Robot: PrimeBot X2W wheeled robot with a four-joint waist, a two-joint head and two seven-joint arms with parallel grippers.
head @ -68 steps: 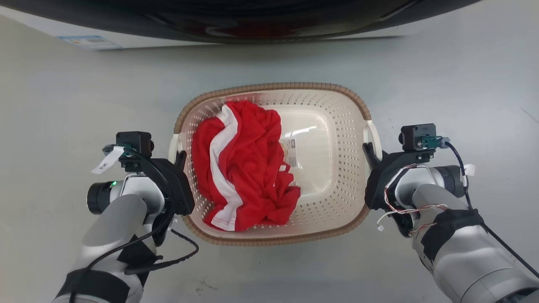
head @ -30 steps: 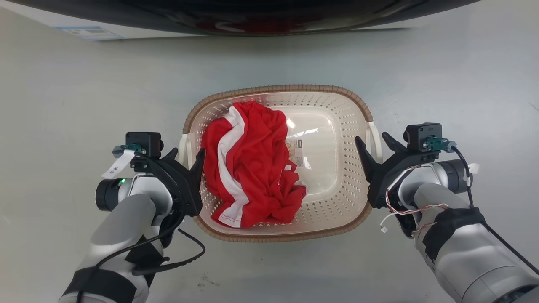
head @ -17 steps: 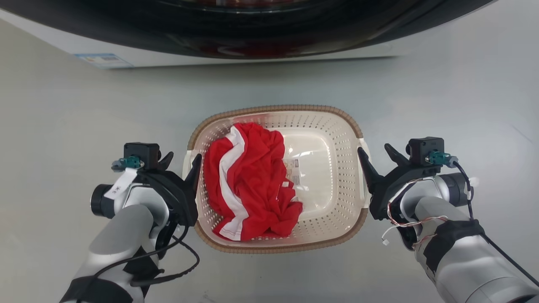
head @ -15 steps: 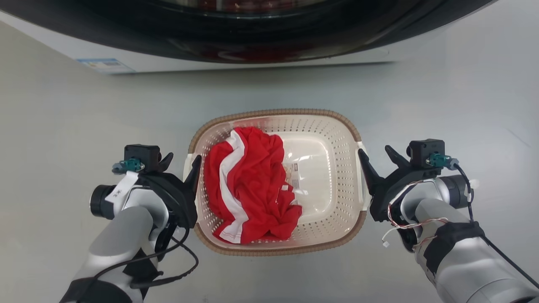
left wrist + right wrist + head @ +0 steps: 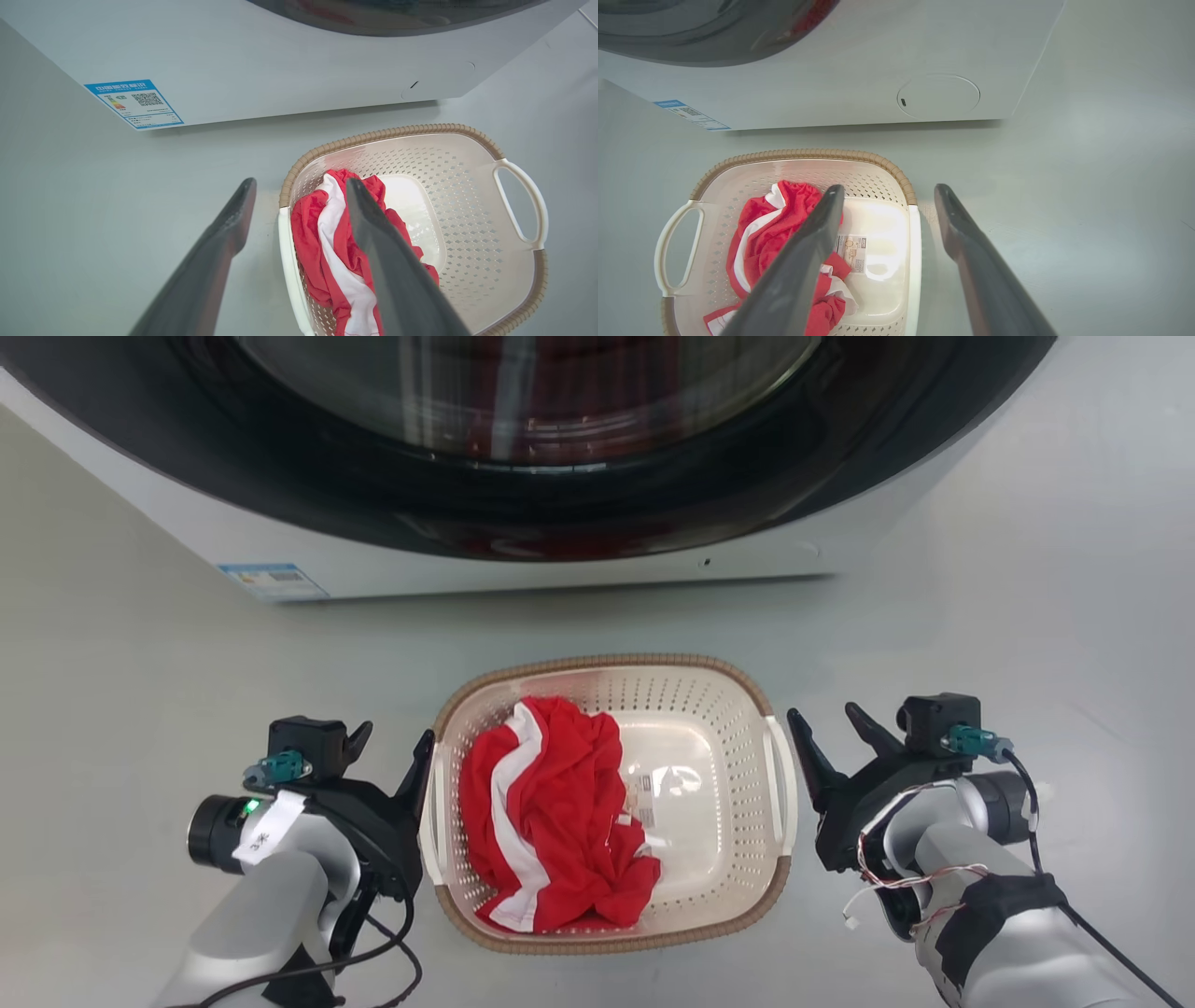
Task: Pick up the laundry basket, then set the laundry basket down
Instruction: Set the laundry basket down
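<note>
The laundry basket (image 5: 607,665), cream with perforated walls and a brown woven rim, stands on the grey floor with a red and white garment (image 5: 551,812) bunched in its left half. My left gripper (image 5: 394,735) is open beside the left handle (image 5: 431,821), both fingers to the left of it and apart from it. On the other side my right gripper (image 5: 822,712) is open too, just outside the right handle (image 5: 780,784). Between the left gripper (image 5: 301,182) fingers lies nothing; the right gripper (image 5: 888,187) is outside the basket (image 5: 798,153) edge.
A white washing machine (image 5: 560,560) with a dark round glass door (image 5: 523,429) stands right behind the basket, a blue label (image 5: 273,581) on its lower left. Bare grey floor (image 5: 1027,616) lies to both sides.
Both grippers, shut on the handles 2.3 s ago, opened and came off them. The camera has since risen, so the basket looks smaller and more of the washing machine shows.
</note>
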